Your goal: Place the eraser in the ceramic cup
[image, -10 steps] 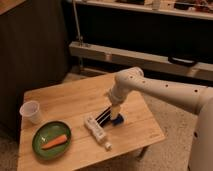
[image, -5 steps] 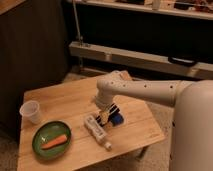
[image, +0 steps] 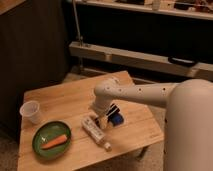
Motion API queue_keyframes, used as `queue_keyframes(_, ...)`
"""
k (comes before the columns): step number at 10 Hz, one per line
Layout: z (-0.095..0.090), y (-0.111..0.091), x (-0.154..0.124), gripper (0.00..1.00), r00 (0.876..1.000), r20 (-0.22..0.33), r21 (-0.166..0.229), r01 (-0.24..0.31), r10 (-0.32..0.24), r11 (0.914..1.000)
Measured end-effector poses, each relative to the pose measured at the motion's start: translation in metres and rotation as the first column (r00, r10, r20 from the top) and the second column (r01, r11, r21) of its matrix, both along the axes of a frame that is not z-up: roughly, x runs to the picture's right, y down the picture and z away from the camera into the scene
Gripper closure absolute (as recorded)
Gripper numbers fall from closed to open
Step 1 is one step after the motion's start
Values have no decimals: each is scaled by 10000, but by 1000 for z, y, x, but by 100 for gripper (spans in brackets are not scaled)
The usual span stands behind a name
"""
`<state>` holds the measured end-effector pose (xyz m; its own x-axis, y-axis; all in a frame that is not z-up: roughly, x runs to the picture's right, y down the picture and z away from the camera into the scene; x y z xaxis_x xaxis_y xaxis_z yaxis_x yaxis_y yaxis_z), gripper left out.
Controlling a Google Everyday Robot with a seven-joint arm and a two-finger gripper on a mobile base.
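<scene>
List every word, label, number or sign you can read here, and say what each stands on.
No text reads clearly.
White bottle lying on the table: dark marks on its label, too blurred to read.
Ceramic cup and green plate: no print visible.
Gripper, low over the table beside the bottle: no marking visible.

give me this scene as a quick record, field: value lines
surface: wooden table
cup: ceramic cup, upright near the table's left edge
plate: green plate near the cup, holding a carrot
bottle: white bottle, lying on its side mid-table
gripper: gripper, low over mid-table between the bottle and a small blue object, away from the cup
</scene>
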<state>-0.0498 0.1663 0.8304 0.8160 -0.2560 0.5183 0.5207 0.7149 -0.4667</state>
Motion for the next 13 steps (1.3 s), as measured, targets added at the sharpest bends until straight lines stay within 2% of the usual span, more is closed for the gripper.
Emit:
queue_keyframes(4, 11, 0, 17, 21, 9989, -442, 184, -117, 125, 9998)
queue_keyframes(5, 15, -1, 21, 25, 9985, -480, 151, -257, 264, 9996)
queue_keyframes(9, 26, 5, 9, 64, 9993, -298, 62, -225, 227, 9997)
queue_keyframes(10, 26, 5, 6, 77, 9996, -209, 77, -197, 199, 9998)
queue_keyframes(11, 23, 2, 5, 88, 9997, -144, 151, -179, 181, 9997)
queue_keyframes(13, 8, -14, 2, 100, 9994, -62, 386, -347, 349, 9987)
